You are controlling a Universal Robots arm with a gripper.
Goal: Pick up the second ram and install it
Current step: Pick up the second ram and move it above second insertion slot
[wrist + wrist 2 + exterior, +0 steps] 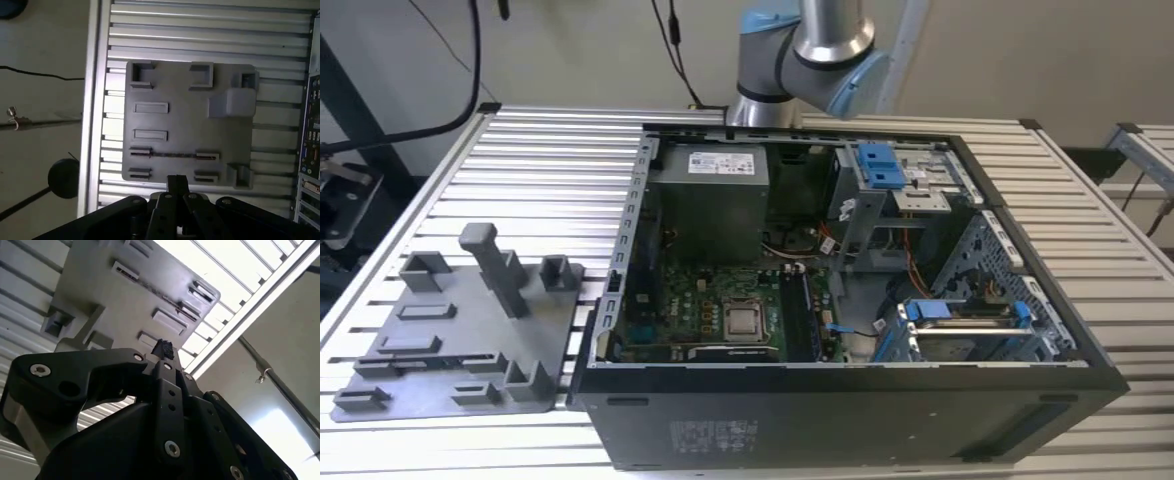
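One thin dark stick, the second ram [175,155], is sitting on edge in the grey holder plate [175,90], spanning slotted blocks near one long edge of the plate in the first wrist view. The hand [177,184] is hovering above that edge, apart from the stick, and is looking closed up with nothing gripped. So the pick-up is not yet done and the installing is all left. The plate is lying near the bench [547,150] edge on the exterior view's left, just beside the open computer case [854,420]. Whether a slot on the motherboard [707,300] is already carrying a stick is hard to make out. The robot arm [814,50] is running out of the exterior view.
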